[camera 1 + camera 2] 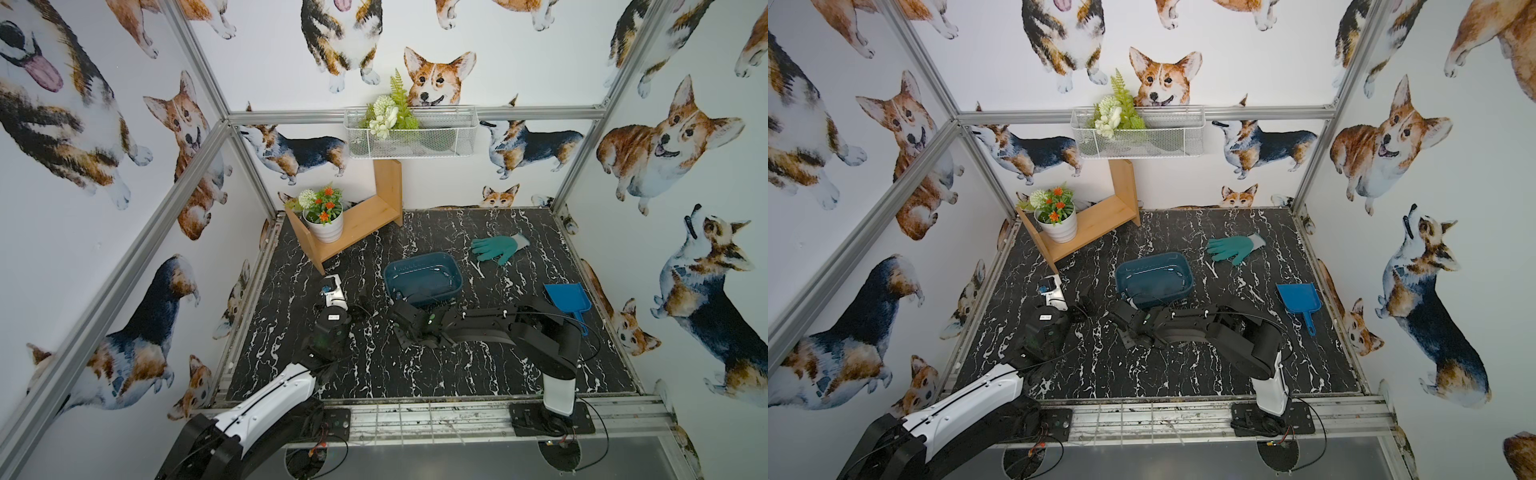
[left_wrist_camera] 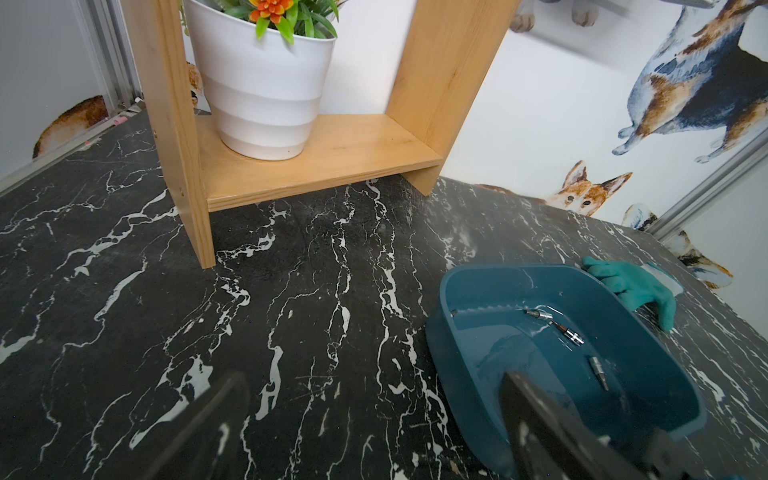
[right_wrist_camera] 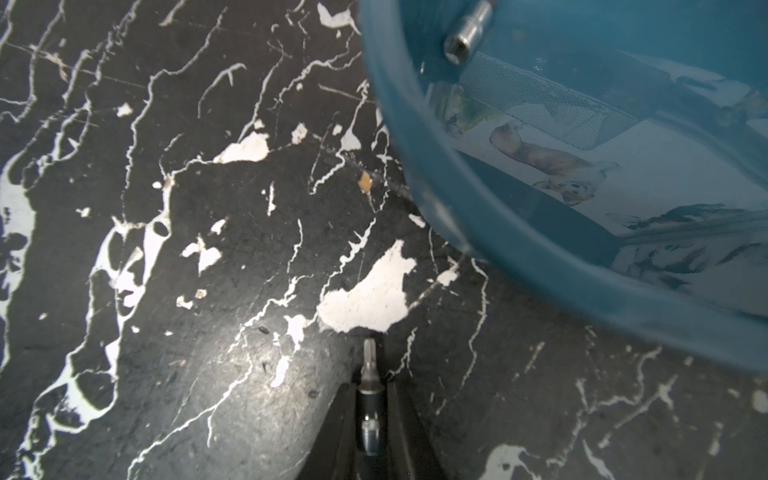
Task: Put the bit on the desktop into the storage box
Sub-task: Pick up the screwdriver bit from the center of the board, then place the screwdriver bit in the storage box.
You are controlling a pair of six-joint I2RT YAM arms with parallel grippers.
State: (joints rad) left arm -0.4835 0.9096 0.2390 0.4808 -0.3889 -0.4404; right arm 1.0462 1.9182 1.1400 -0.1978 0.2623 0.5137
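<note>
bit (image 3: 368, 374) rear hidden, storage box (image 3: 403, 124) cropped

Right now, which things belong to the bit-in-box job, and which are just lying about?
Job: bit held by the right gripper; storage box; bits already inside it; desktop.
Lying about: green glove; blue dustpan; wooden shelf; flower pot; wire basket.

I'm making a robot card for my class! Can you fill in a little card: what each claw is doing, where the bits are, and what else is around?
Left gripper: open, empty
Right gripper: shut on a bit, outside the storage box
In the box: at least three metal bits
Desktop: black marble pattern
Also there: green glove, blue dustpan, wooden shelf holding a flower pot
</note>
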